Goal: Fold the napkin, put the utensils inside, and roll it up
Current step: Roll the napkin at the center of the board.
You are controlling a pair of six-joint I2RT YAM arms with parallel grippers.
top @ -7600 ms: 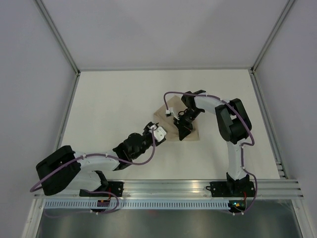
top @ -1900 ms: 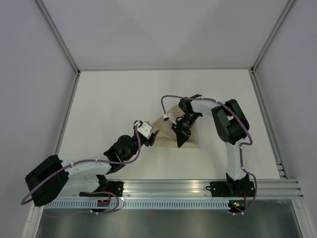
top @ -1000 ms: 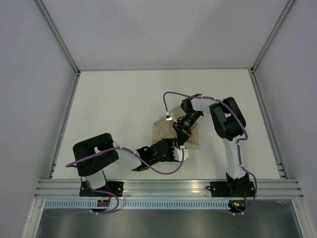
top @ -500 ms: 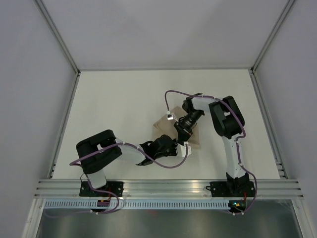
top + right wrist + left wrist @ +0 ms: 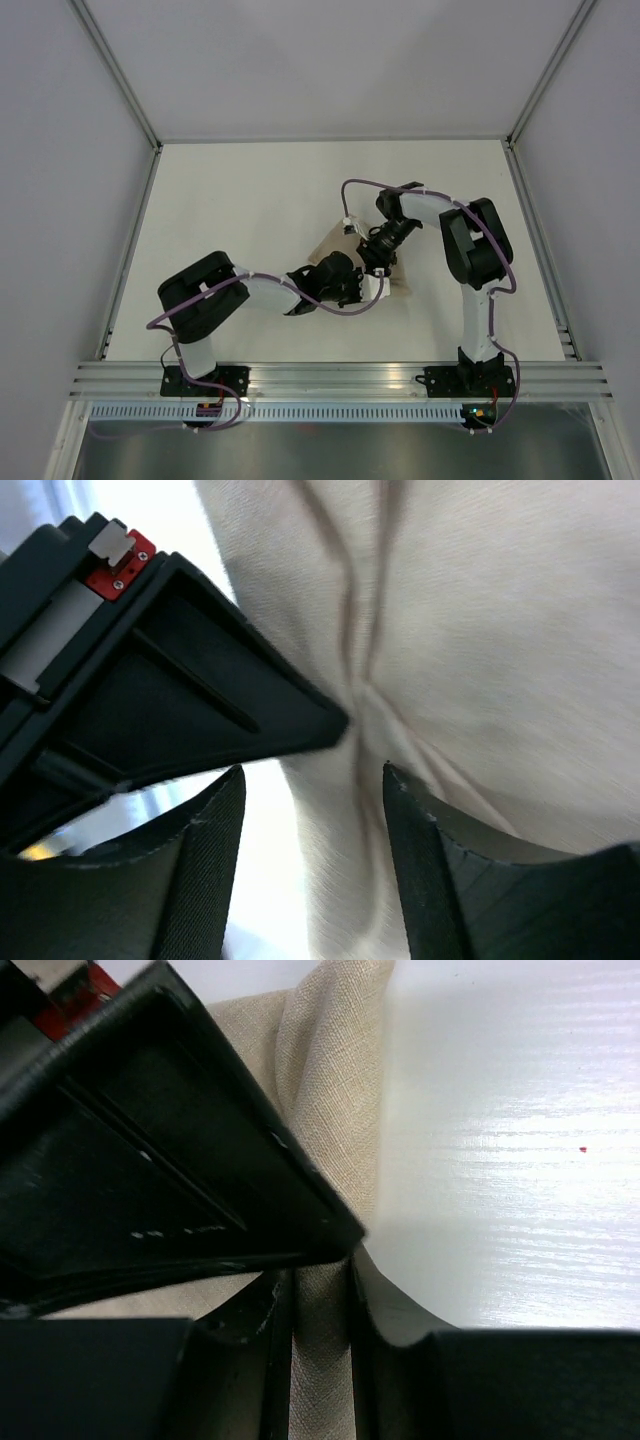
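Finds the napkin (image 5: 333, 244) bunched and creased on the white desk (image 5: 240, 200), near the middle and slightly right of centre. Notes tan cloth showing on both sides of the two hands, which meet over its near part.

Records the left hand (image 5: 320, 1305) drawn narrow and holding a raised fold of the napkin. In the left wrist view, a strip of beige weave fills the slim gap between its two fingers. Places this hand low over the cloth's near edge in the overhead view (image 5: 362, 284), with bare desk just beside it.

Records the right hand (image 5: 312, 780) spread wide, gripping nothing. Notes creased cloth lying under and between its fingers, with folds running together into a pinched knot just ahead of them. Places this hand just behind the left one in the overhead view (image 5: 378, 256), the two close together. Cannot tell whether they touch.
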